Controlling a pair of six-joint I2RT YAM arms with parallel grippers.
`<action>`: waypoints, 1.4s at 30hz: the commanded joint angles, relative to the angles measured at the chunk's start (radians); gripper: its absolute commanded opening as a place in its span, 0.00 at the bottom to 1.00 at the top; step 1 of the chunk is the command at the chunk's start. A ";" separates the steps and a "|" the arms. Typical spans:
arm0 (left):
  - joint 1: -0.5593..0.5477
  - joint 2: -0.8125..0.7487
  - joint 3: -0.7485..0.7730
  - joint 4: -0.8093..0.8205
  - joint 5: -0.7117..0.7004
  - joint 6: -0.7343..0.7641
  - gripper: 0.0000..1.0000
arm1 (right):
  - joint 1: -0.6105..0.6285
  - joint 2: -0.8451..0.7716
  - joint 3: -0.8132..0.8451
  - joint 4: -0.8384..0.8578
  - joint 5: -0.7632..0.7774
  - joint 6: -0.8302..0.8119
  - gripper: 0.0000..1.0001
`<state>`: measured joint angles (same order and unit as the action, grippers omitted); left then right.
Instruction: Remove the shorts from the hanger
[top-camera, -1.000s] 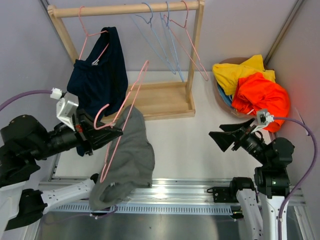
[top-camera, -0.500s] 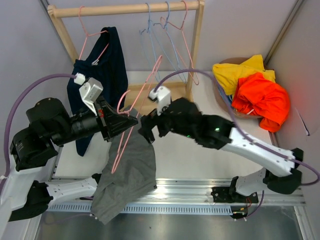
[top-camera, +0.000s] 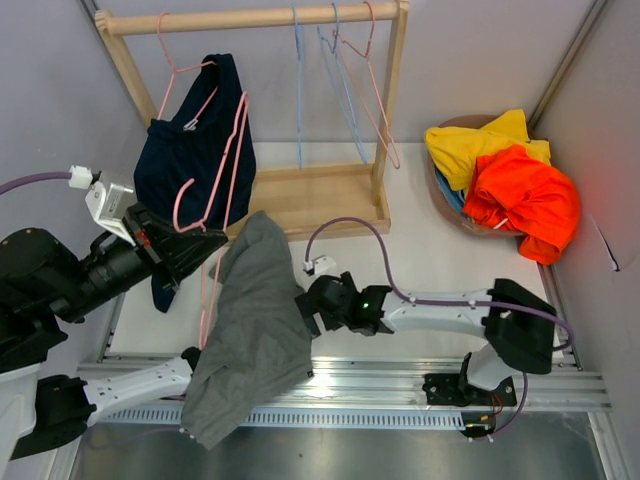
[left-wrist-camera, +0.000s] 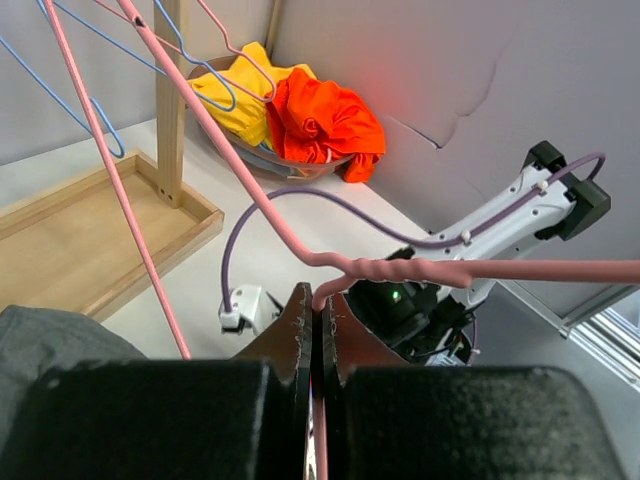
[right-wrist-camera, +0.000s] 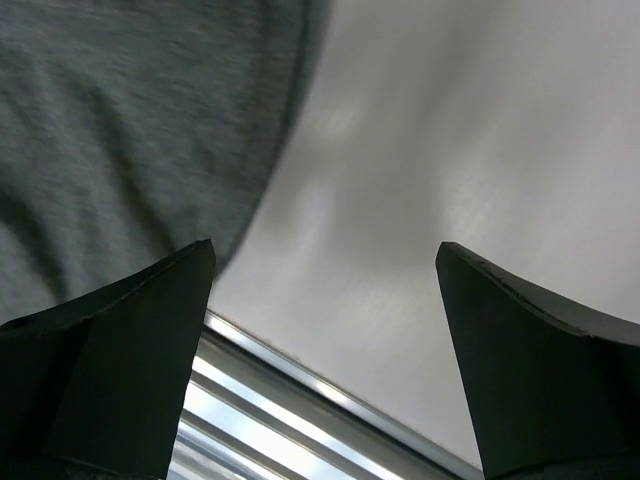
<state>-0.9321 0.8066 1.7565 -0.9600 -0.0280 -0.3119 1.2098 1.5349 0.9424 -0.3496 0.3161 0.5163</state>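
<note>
Grey cloth first: the grey shorts (top-camera: 255, 320) lie on the bench, off the pink hanger (left-wrist-camera: 400, 270), and trail down past the near edge of the bench (top-camera: 420, 260). My left gripper (left-wrist-camera: 312, 330) is pinched tight on the hanger's wire, close to its twisted neck. My right gripper (right-wrist-camera: 325, 250) is spread fully apart and holds nothing. It sits low over the bench, just beside the right edge of the shorts, and I can't tell whether a finger touches the cloth.

Half a second ago the right arm was up high beside the hanger, and it has since dropped to the bench. The left arm has drawn back leftward, swinging the hanger toward the navy shorts (top-camera: 205, 150) on the wooden rack (top-camera: 390, 110). The orange shorts (top-camera: 525, 195) and yellow shorts (top-camera: 470, 145) lie piled in a bowl (top-camera: 468, 121).
</note>
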 joint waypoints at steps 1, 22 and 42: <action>-0.005 0.005 -0.012 0.021 -0.041 0.028 0.00 | 0.063 0.108 0.065 0.150 0.043 0.090 1.00; -0.005 -0.064 -0.084 0.000 -0.067 0.039 0.00 | 0.134 0.290 0.090 0.419 -0.020 0.200 0.00; -0.005 -0.058 -0.143 0.006 -0.276 0.062 0.00 | 0.446 -0.599 0.599 0.475 1.029 -0.920 0.00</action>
<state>-0.9321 0.7353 1.6024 -0.9897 -0.2478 -0.2779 1.6855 0.9039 1.4990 -0.2272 1.2308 0.1043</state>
